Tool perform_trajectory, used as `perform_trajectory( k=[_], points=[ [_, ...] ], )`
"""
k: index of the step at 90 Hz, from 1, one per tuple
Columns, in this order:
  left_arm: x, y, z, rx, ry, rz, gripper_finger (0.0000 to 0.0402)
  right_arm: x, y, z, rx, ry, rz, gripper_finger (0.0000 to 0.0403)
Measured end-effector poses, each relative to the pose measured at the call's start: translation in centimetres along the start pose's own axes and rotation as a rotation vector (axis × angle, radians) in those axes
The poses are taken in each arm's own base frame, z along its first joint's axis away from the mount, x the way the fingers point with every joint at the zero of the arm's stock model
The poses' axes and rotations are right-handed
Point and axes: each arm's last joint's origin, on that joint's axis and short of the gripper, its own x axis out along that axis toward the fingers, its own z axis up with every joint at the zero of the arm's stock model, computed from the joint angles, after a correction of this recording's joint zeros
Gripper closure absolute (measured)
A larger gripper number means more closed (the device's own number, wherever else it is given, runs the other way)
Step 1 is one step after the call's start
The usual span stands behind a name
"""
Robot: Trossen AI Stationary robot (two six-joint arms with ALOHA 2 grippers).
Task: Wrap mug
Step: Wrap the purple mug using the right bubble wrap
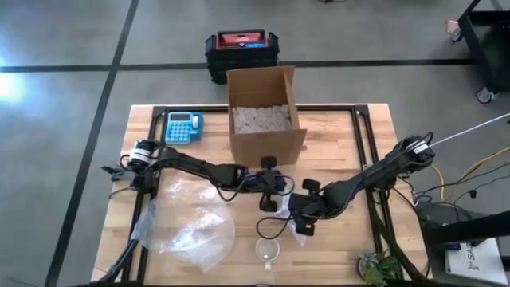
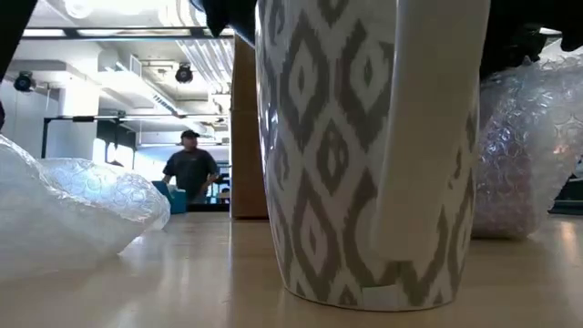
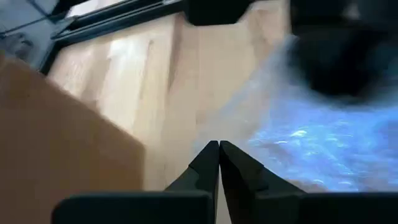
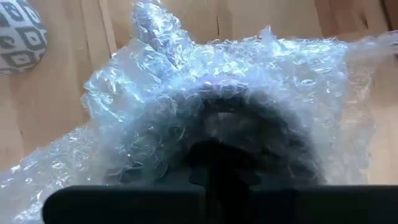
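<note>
Near the front edge of the worktop [image 1: 335, 239] the mug [image 1: 268, 250] stands upright and bare, clear of both arms, so I judge the wrapping has not reached it yet. My left gripper [image 3: 219, 152], just in front of the cardboard box [image 1: 264, 112] at mid-worktop, has its fingers pressed shut with nothing visible between them. My right gripper [image 1: 304, 226] sits close by, buried in a crumpled sheet of bubble wrap [image 4: 217, 93]; I cannot tell how its fingers stand, because the wrap covers them. A bigger heap of bubble wrap [image 1: 187, 223] lies toward the front-left corner. The low view shows the mug's grey diamond pattern and its handle; only the high view shows the spacing.
</note>
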Motion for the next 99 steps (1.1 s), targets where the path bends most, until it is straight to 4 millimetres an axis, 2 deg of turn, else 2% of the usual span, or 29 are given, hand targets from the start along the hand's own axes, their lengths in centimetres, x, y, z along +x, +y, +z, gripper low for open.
perform_trajectory(
  k=[11, 16, 27, 46, 71, 88, 99],
  points=[
    [2.0, -0.6, -1.6, -0.007, 0.032, -0.057, 0.0402, 0.0, 0.0, 0.0, 0.003, -0.001, 0.001, 0.0400],
    [2.3, -0.9, -1.6, -0.015, 0.012, -0.091, 0.0402, 0.0, 0.0, 0.0, 0.004, -0.002, 0.001, 0.0400],
    [2.1, -1.4, -0.5, -0.046, -0.096, -0.193, 0.0402, 0.0, 0.0, 0.0, 0.004, -0.003, 0.001, 0.0400],
    [1.0, -1.7, 0.6, -0.049, -0.162, -0.244, 0.0402, 0.0, 0.0, 0.0, 0.005, -0.005, -0.001, 0.0400],
    [0.7, -2.4, 1.2, -0.040, -0.226, -0.356, 0.0402, 0.0, 0.0, 0.0, 0.008, -0.009, 0.002, 0.0400],
    [1.9, -3.0, 0.3, -0.033, -0.206, -0.386, 0.0402, -0.1, 0.0, 0.1, 0.007, -0.002, 0.005, 0.0400],
    [2.6, -3.3, -0.1, -0.033, -0.198, -0.382, 0.0402, -1.7, 0.1, 0.5, 0.009, 0.010, 0.017, 0.0400]
  ],
)
